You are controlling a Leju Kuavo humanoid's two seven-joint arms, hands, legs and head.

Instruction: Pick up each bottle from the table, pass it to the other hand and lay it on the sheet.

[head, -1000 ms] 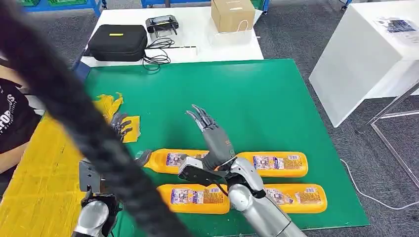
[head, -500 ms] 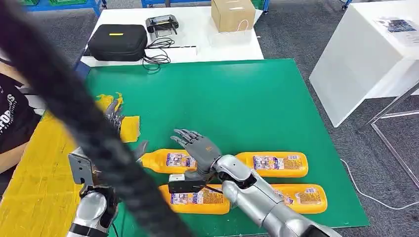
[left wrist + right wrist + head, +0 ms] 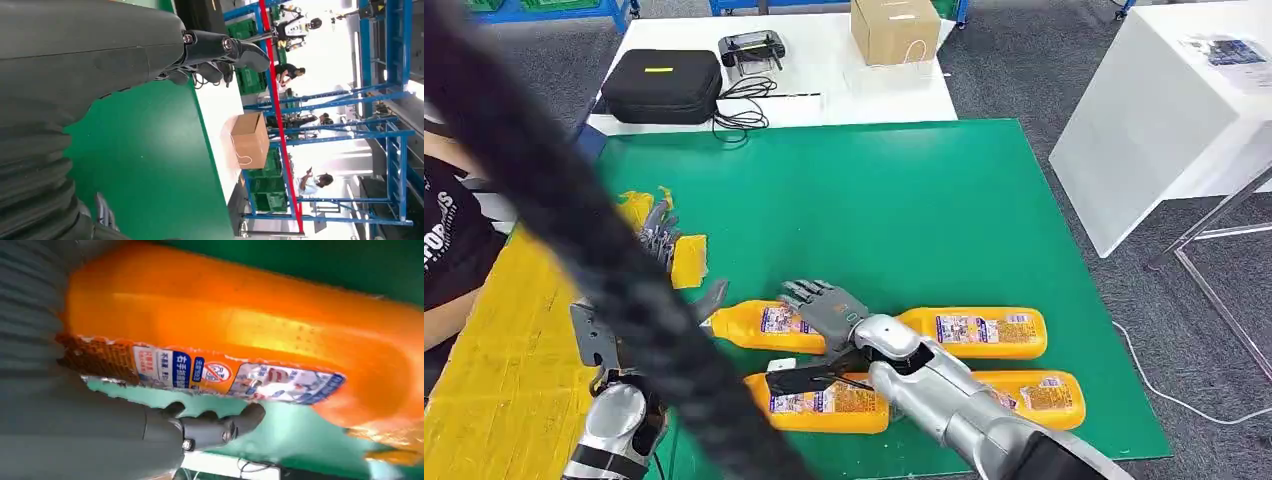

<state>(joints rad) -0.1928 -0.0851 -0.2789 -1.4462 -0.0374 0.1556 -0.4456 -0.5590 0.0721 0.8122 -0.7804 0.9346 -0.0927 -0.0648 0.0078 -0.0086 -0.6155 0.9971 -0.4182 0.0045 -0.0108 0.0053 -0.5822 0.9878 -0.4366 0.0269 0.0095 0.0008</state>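
1. Here, four orange bottles lie on their sides on the green bench (image 3: 944, 200), in two rows of two; the far-left bottle (image 3: 769, 327) points its neck toward 9 o'clock.
2. The right hand (image 3: 827, 307) rests over that bottle, fingers spread on top; whether they clamp it I cannot tell.
3. The right wrist view adds what the head view lacks: the bottle's glossy orange body, its printed blue-and-white label (image 3: 210, 372), and a thumb (image 3: 220, 427) just beside it.
4. The left hand (image 3: 660, 240) hovers at 9 o'clock with fingers apart, over the yellow sheet (image 3: 494, 360).
5. The left wrist view shows a cardboard box (image 3: 250, 140).
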